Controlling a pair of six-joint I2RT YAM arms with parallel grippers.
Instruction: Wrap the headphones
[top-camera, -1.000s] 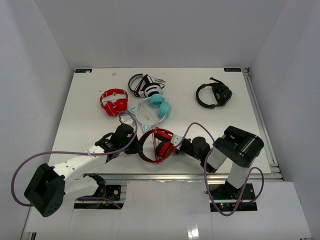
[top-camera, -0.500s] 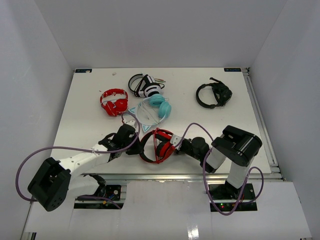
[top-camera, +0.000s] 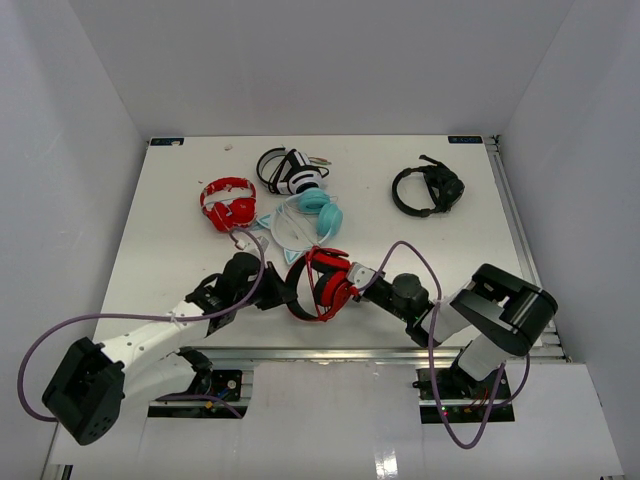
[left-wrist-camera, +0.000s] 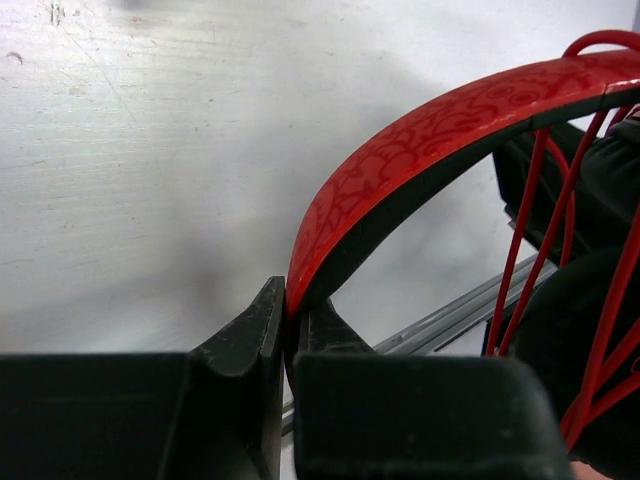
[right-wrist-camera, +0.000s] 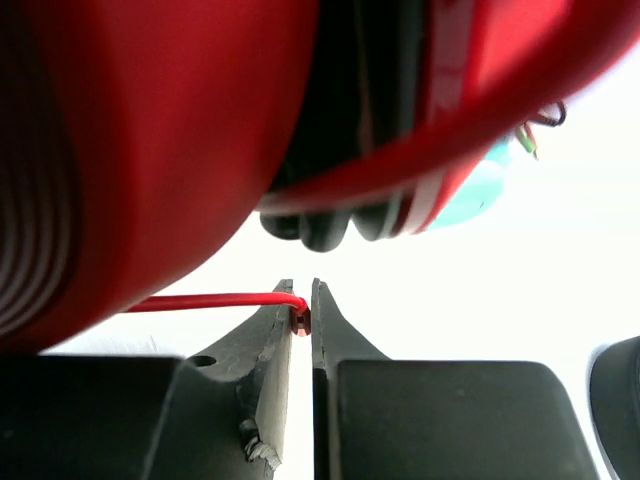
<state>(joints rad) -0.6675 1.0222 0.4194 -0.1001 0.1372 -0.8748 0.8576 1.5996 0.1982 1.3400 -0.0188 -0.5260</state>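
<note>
The headphones (top-camera: 322, 283) are near the table's front edge, held between both arms. My left gripper (top-camera: 283, 293) is shut on the headband; in the left wrist view the red patterned band (left-wrist-camera: 420, 130) rises from between the jaws of the left gripper (left-wrist-camera: 290, 305). Strands of the thin red cable (left-wrist-camera: 530, 230) cross the frame to the right. My right gripper (top-camera: 358, 285) is on the other side. In the right wrist view the right gripper (right-wrist-camera: 301, 300) pinches the cable (right-wrist-camera: 210, 300) at its end, just below a red ear cup (right-wrist-camera: 150, 130).
Farther back lie a small red pair (top-camera: 227, 203), a white-and-black pair (top-camera: 290, 170), a teal pair (top-camera: 312, 218) close behind the held headphones, and a black headset (top-camera: 427, 190) at the right. The table's metal front rail (top-camera: 330, 352) runs just below the grippers.
The headphones have turned and tipped up between the grippers. The right jaws have closed onto the cable end, and the right arm's elbow has swung to the right. The left grip stayed shut.
</note>
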